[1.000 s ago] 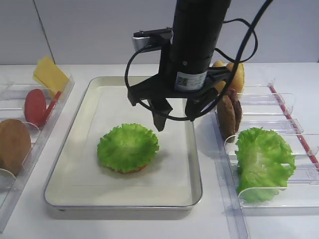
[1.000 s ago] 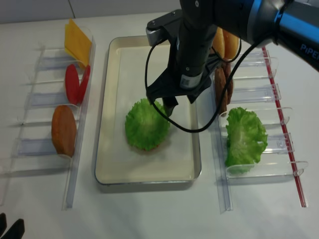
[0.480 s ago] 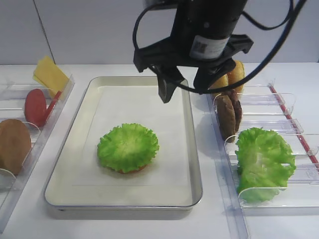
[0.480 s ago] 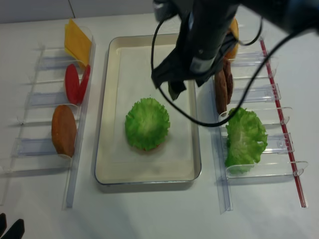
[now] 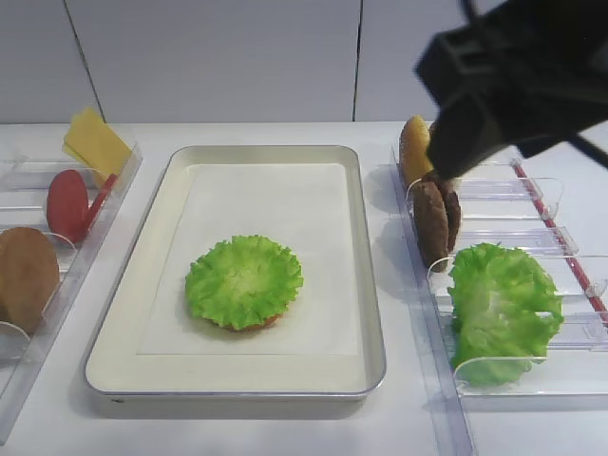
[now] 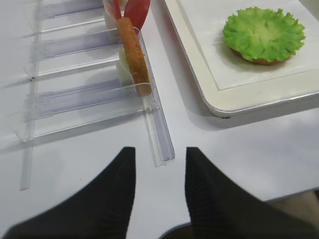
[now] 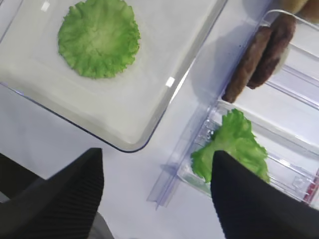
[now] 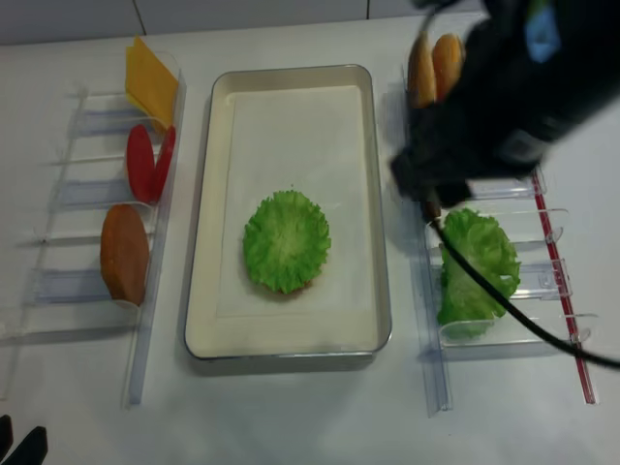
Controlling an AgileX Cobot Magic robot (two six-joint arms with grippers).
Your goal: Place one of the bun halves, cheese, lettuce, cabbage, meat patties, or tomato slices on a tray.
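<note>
In the middle of the large rectangular cream-coloured tray (image 5: 142,285) with its white paper liner, a round, frilly-edged bright green lettuce leaf (image 5: 244,281) is laid flat over a golden-brown bun half, of which only an orange-brown edge can be seen at the near side. The placing step is judged to be complete for this layer. The right gripper (image 7: 157,191) is held high above the right-hand clear plastic rack (image 5: 494,366), between the tray and the bigger bunch of green leaves (image 5: 502,309); its dark ribbed fingers (image 7: 60,194) are spread wide apart and nothing is held between them. The left gripper (image 6: 159,186) is parked over the bare table near the left rack, its fingers parted and empty. For the next move, a descent toward one rack is called for, perhaps onto the dark brown round meat patties (image 5: 437,217) standing on edge just beyond the leaf bunch, with the fingers aligned across a single disc.
</note>
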